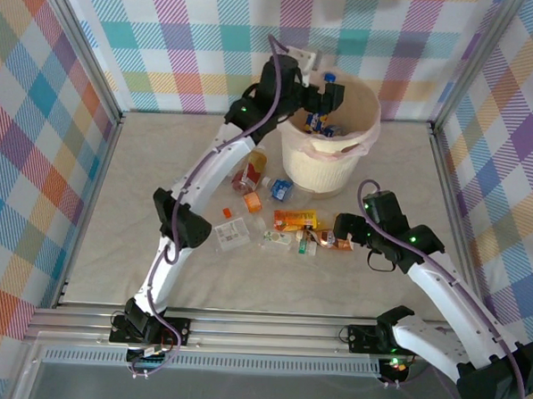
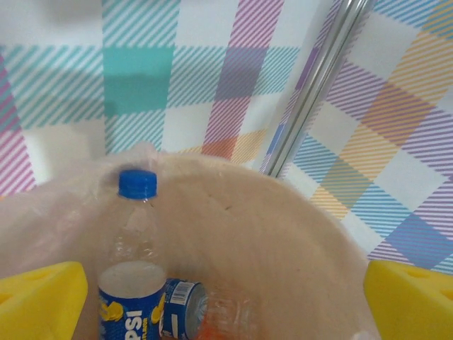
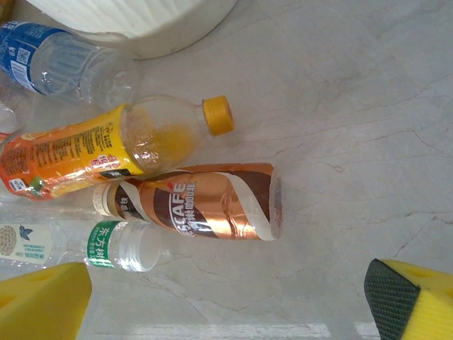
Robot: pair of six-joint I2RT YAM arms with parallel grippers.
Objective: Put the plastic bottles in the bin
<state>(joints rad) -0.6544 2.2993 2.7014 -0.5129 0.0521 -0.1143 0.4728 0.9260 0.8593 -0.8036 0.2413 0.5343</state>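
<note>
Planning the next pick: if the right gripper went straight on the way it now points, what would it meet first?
Probably the brown bottle lying on the table, roughly centred ahead of the open right gripper; depth is unclear.

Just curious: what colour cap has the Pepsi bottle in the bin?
Blue cap; left wrist view shows it best.

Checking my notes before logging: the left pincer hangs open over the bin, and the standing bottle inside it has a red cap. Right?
Not quite: the cap is blue, as the left wrist view shows. The left pincer does hang open over the bin, the standing bottle inside it.
</note>
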